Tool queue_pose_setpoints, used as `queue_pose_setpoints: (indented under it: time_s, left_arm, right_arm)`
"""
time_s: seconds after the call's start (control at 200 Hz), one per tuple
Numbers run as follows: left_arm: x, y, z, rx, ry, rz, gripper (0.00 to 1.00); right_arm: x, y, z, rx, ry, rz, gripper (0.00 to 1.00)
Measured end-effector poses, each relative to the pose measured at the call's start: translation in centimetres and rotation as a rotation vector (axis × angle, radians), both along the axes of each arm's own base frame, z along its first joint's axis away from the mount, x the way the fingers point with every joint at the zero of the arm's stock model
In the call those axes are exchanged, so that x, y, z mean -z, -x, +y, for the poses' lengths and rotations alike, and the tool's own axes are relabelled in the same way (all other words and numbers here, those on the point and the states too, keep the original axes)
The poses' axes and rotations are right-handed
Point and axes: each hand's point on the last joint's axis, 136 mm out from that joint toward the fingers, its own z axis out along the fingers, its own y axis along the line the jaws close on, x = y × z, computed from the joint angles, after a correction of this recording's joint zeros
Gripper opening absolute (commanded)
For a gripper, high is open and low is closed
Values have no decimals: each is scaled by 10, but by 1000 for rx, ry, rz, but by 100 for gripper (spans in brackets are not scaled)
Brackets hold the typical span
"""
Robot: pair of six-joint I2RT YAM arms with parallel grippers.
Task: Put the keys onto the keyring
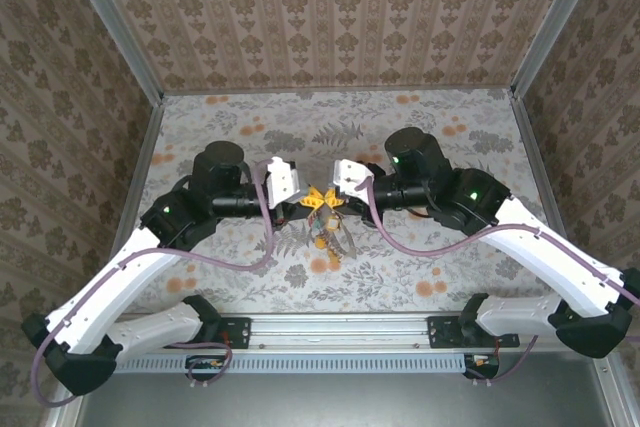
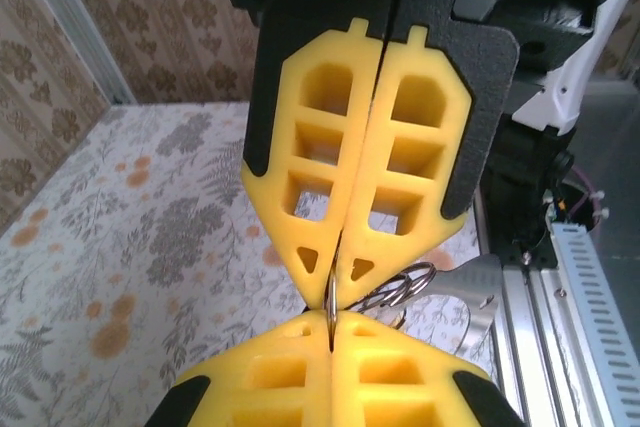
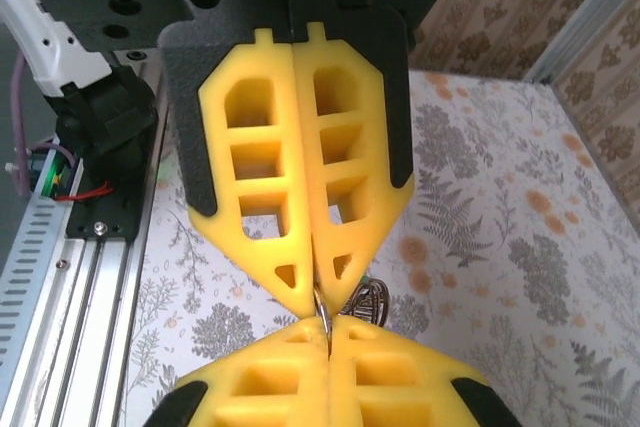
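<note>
My two grippers meet tip to tip over the middle of the table. In the top view the left gripper (image 1: 308, 197) and right gripper (image 1: 333, 199) touch, with a small cluster of keys (image 1: 327, 239) just in front of them. In the left wrist view my left gripper (image 2: 331, 332) is shut on the thin edge of the keyring (image 2: 330, 299), and the right gripper's fingers (image 2: 385, 147) pinch the same edge from the far side. The right wrist view mirrors this: the right gripper (image 3: 328, 342) is shut on the keyring (image 3: 322, 307). Small coiled rings (image 2: 402, 290) (image 3: 368, 299) hang beside it.
A flat silver metal piece (image 2: 472, 292) shows behind the coiled rings. The floral tabletop (image 1: 437, 128) is walled on three sides by patterned panels. An aluminium rail (image 1: 340, 327) with the arm bases runs along the near edge.
</note>
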Motion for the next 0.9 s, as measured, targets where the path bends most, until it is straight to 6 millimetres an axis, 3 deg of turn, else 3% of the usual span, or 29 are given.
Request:
queue_pose_setpoints:
  time_s: [0.17, 0.285, 0.4, 0.46, 0.71, 0.9]
  left_arm:
    - [-15, 4, 3, 33, 105, 29, 0]
    - [-22, 6, 1, 65, 157, 40, 0]
    - [-27, 8, -1, 85, 194, 49, 0]
    - [-29, 9, -1, 89, 207, 50, 0]
    - [-31, 5, -1, 73, 218, 45, 0]
    - [-19, 5, -10, 49, 138, 30, 0]
  right_arm:
    - [-9, 14, -1, -53, -66, -18, 19]
    - [-17, 17, -2, -61, -99, -38, 14]
    - [-23, 15, -3, -53, -122, -45, 0]
    - [-25, 13, -4, -42, -130, -40, 0]
    - [-30, 4, -5, 3, -142, -72, 0]
    - [-19, 1, -10, 28, -100, -58, 0]
